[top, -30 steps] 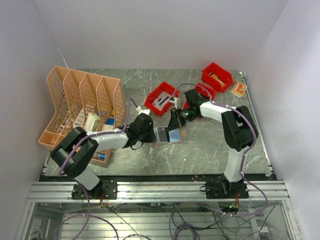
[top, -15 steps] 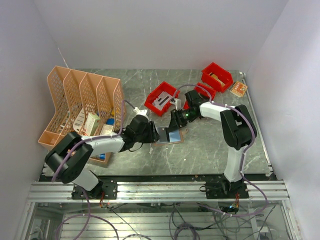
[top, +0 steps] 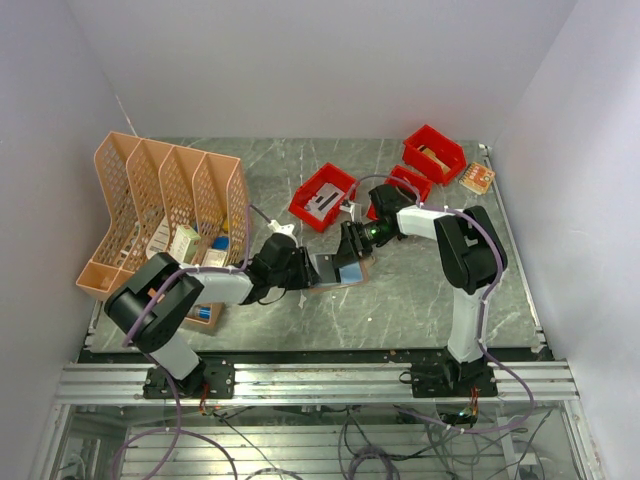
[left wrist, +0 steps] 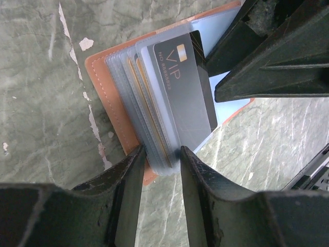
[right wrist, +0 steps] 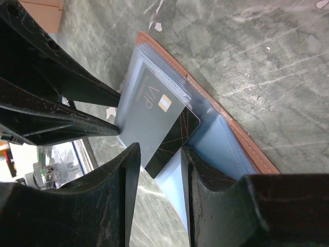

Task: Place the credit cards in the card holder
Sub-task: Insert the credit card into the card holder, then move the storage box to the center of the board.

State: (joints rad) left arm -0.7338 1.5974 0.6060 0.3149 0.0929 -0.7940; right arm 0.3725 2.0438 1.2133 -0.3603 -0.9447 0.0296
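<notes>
Pinching card holder (left wrist: 105, 90) sleeves — left hand (left wrist: 160, 155); right hand (right wrist: 160, 153) opposite.

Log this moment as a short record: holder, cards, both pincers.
card holder: lying open, clear sleeves fanned
dark VIP card: partly inside a sleeve, one end sticking out
light blue sleeve page: part of the holder's open half
left pincer: closed on the sleeve stack's edge
right pincer: fingers astride the dark card's corner; grip unclear

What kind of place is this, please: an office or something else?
Probably a robot lab cell, not an office: plain white walls enclose a marble-look table, an aluminium rail carries the arm bases, and cables hang beneath.
</notes>
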